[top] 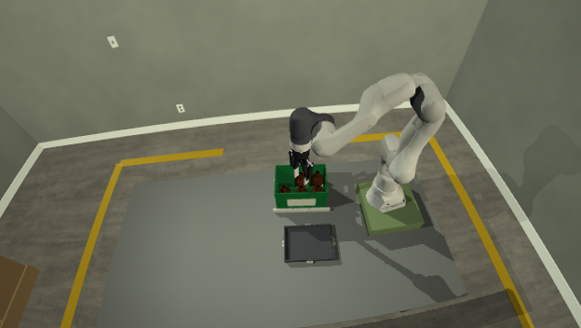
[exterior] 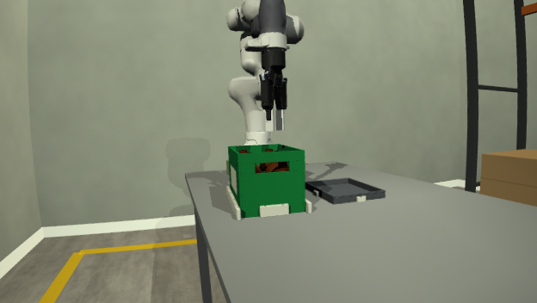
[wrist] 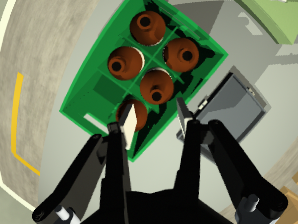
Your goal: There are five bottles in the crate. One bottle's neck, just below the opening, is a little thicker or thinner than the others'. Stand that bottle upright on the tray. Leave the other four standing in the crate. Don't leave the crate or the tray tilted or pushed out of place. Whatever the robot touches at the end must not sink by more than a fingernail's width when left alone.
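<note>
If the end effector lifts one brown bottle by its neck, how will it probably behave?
The bottle looks rigid, so it probably keeps its shape. Its smooth round neck may slip. Tall and narrow, it could tip on the flat tray.

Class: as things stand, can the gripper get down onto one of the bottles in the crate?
Probably yes: the gripper hangs open above the crate, whose top is uncovered, bottle necks exposed beneath.
</note>
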You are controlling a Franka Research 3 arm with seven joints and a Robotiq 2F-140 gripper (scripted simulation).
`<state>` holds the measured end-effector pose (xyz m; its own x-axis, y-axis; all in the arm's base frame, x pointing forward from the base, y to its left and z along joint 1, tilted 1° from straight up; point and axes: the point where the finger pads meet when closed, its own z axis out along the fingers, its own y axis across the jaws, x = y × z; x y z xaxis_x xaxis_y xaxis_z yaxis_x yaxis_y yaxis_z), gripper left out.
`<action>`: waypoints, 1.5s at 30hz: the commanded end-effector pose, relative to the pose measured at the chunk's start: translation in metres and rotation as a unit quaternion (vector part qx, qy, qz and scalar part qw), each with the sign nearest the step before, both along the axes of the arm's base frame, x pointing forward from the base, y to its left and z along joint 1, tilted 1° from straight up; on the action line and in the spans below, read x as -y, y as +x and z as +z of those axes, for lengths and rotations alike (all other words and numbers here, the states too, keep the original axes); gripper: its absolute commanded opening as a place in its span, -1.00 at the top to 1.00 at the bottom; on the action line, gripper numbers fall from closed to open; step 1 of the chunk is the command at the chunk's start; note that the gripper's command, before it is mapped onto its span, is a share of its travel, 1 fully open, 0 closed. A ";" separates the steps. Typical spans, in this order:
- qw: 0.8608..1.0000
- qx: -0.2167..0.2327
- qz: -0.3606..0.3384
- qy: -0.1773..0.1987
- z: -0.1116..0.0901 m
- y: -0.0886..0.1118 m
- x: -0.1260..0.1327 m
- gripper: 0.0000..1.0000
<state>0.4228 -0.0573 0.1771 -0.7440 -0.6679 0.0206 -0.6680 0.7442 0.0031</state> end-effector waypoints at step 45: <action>1.000 0.000 -0.009 0.000 -0.013 -0.001 0.000 0.12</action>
